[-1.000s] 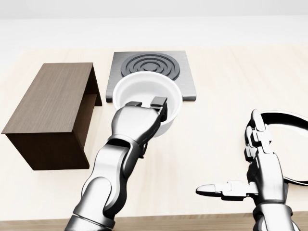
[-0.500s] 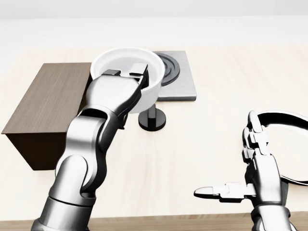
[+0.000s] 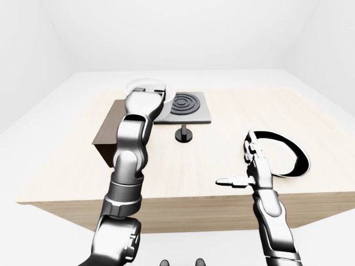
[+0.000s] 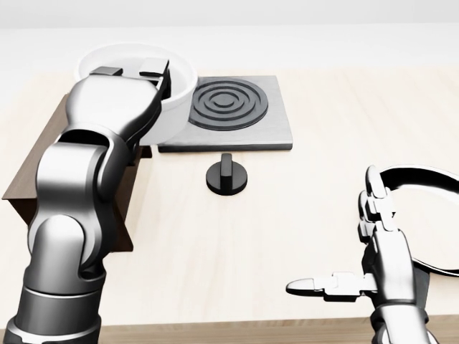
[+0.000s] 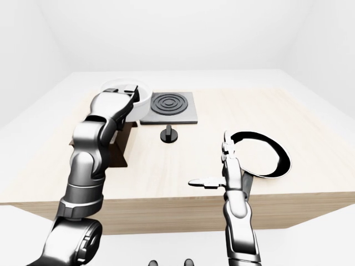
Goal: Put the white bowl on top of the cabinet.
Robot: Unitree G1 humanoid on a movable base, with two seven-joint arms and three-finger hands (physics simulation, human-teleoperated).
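Observation:
The white bowl is held by its near rim in my left hand, whose fingers hook over the rim. It hangs over the top-right end of the dark brown cabinet, which my left arm mostly hides in the head view. I cannot tell whether the bowl touches the cabinet top. My right hand is open and empty, low at the right of the head view, thumb pointing left.
A grey stove plate with black rings lies just right of the bowl. A black knob stands on the table below it. A black-and-white ring-shaped dish lies by my right hand near the table's right edge.
My left hand has carried the bowl up and to the left, off the stove plate and over the cabinet. The black knob now shows. My right hand has stayed put.

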